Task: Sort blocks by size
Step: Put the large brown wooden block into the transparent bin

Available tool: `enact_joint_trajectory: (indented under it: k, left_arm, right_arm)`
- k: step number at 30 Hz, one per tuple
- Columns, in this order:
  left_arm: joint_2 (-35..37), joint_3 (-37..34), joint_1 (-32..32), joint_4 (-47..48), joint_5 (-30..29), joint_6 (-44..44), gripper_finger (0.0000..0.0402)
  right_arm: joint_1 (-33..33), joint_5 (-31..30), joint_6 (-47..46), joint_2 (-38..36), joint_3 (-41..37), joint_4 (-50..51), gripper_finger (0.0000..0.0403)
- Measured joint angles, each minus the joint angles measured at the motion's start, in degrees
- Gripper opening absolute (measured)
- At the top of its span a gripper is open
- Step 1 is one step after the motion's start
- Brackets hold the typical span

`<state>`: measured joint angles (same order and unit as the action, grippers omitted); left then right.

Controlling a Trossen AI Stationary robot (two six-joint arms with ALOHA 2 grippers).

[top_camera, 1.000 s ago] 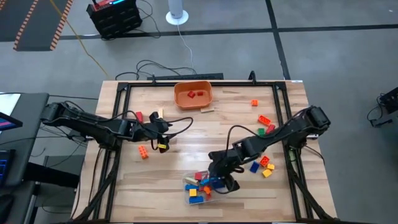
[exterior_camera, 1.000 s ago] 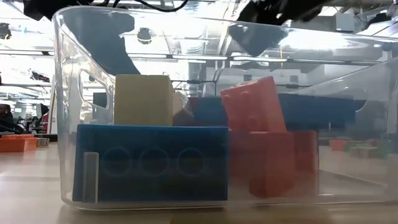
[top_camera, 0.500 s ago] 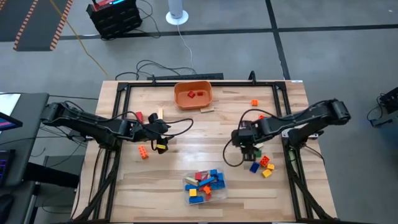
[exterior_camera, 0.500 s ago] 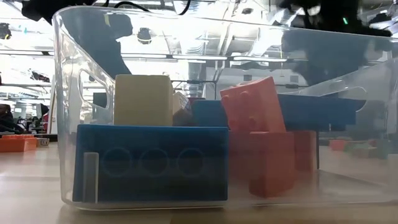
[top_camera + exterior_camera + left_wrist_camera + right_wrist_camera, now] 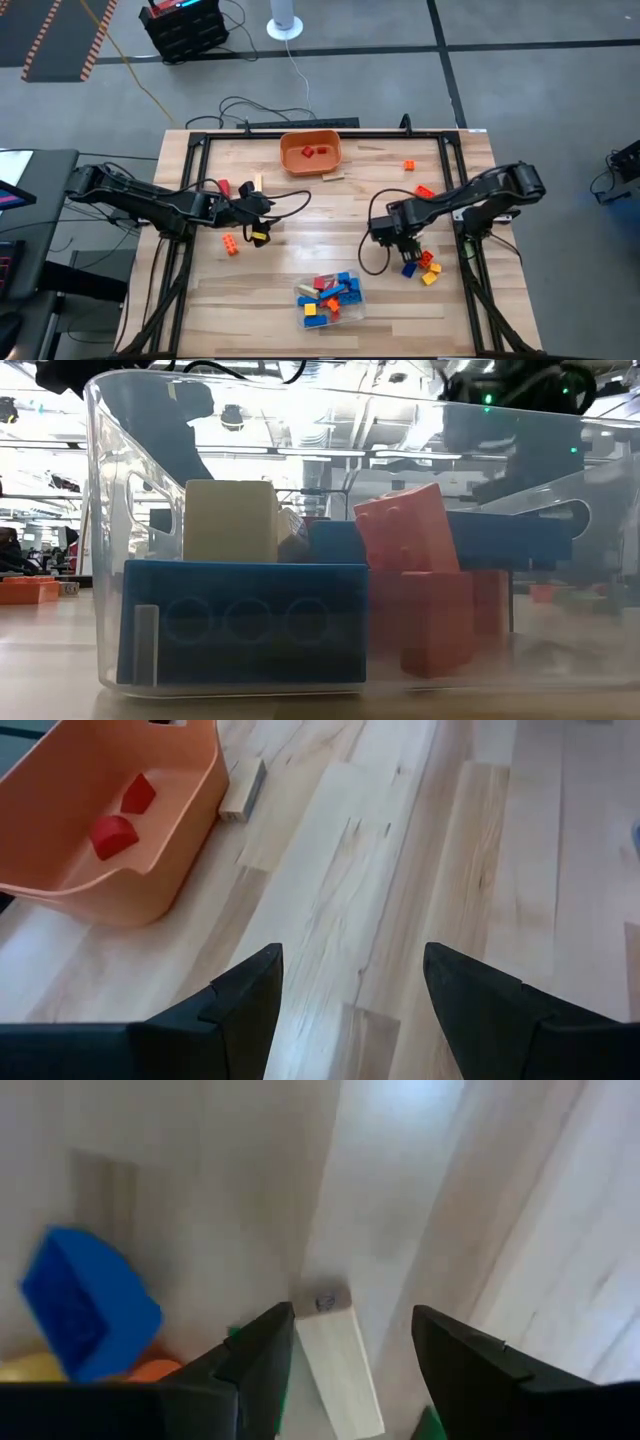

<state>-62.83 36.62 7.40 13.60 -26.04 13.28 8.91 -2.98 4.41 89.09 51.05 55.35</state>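
My right gripper (image 5: 398,240) is open over the right part of the table, above a group of loose blocks. In the right wrist view its fingers (image 5: 350,1330) stand on either side of a tan block (image 5: 335,1365) without touching it; a blue block (image 5: 90,1315) lies beside it. Blue (image 5: 408,268), orange (image 5: 428,260) and yellow (image 5: 430,278) blocks lie near it on the table. My left gripper (image 5: 268,208) waits open and empty at the table's left (image 5: 350,980), next to an orange block (image 5: 260,238).
A clear tub (image 5: 327,297) at the near middle holds several blue, red and tan blocks (image 5: 240,620). An orange bowl (image 5: 311,152) at the far middle holds two red blocks (image 5: 115,835). Loose blocks lie at the left (image 5: 231,245) and far right (image 5: 409,165).
My right gripper has gone from above the clear tub toward the table's right and far side, and now stands over the group of blocks at the right. The blocks in the tub lie still.
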Motion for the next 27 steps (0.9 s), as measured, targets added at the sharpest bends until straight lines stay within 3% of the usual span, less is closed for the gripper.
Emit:
enact_joint_trajectory:
  k: [6,18,27]
  left_arm:
    - [0.0,0.0,0.02,1.99,0.57,0.96,0.0235]
    - [0.0,0.0,0.02,2.04,0.74,1.03,0.0235]
    - [0.0,0.0,0.02,2.0,0.76,0.96,0.0235]
  right_arm:
    - [0.09,-0.09,0.62,3.82,0.0,2.43,0.0235]
    - [0.09,-0.11,3.18,3.98,-4.42,0.26,0.0231]
    - [-0.42,-0.66,4.03,3.88,-4.59,-1.89,0.0125]
